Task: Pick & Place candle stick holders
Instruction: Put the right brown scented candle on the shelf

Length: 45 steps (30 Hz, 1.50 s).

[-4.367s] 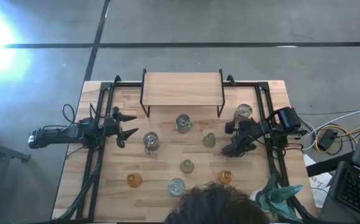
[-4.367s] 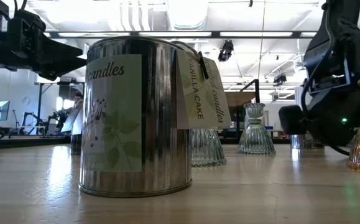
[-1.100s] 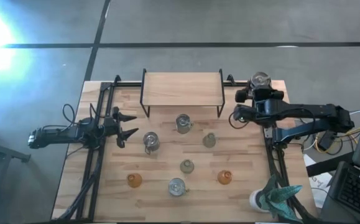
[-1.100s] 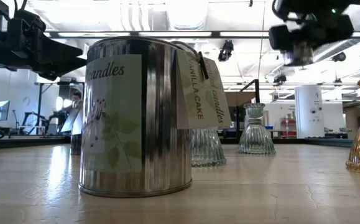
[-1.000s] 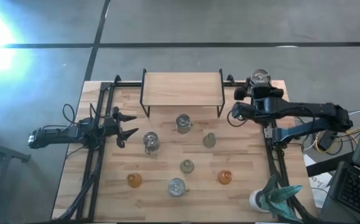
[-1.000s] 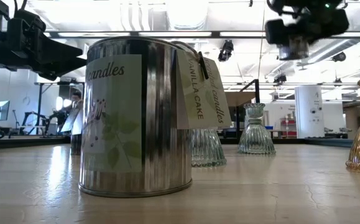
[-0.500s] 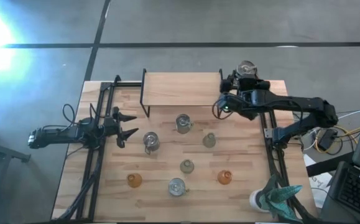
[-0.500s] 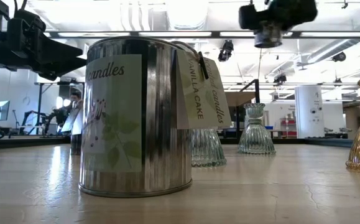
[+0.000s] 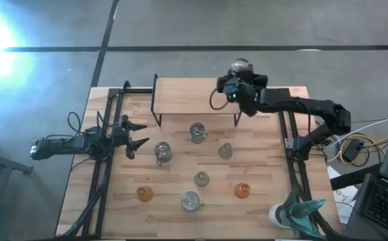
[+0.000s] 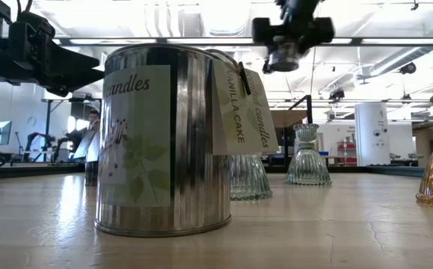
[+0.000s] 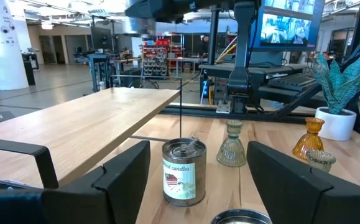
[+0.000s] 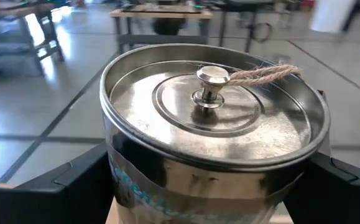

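The right gripper (image 9: 237, 79) clamps a silvery candle tin (image 9: 240, 67) above the far right corner of the raised shelf (image 9: 195, 96), likely to set it there, while the left gripper (image 9: 137, 134) waits wide open at the table's left.

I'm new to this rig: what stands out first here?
The right gripper holds a silvery candle tin high above the wooden shelf's far right corner. Another labelled tin fills the low view. The left gripper waits, jaws open, at the table's left.

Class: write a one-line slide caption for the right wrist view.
Right gripper holds a lidded silver candle tin, string looped round its knob.
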{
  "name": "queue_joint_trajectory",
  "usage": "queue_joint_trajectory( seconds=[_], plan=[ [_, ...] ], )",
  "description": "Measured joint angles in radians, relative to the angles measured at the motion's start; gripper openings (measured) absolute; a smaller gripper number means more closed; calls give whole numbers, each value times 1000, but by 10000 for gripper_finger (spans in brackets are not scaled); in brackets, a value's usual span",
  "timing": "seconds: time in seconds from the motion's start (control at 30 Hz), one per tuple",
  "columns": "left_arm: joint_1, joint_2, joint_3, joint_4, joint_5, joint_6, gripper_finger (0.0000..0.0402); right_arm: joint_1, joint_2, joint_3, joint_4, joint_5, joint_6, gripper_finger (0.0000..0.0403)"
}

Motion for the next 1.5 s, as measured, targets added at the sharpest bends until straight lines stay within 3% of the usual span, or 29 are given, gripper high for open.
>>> queue_joint_trajectory(
  seconds=[0.2, 0.33, 0.73, 1.0, 1.5],
  plan=[
    [0, 0, 0, 0, 0, 0, 273, -69, 16, -86, 383, -202, -316, 349],
    [0, 0, 0, 0, 0, 0, 273, -94, 28, -147, 499, -271, -342, 349],
    [0, 0, 0, 0, 0, 0, 273, -122, 68, -342, 841, -334, -428, 349],
    [0, 0, 0, 0, 0, 0, 273, -172, 103, -347, 846, -444, -435, 349],
    [0, 0, 0, 0, 0, 0, 273, -226, 145, -377, 848, -469, -342, 352]
  ],
)
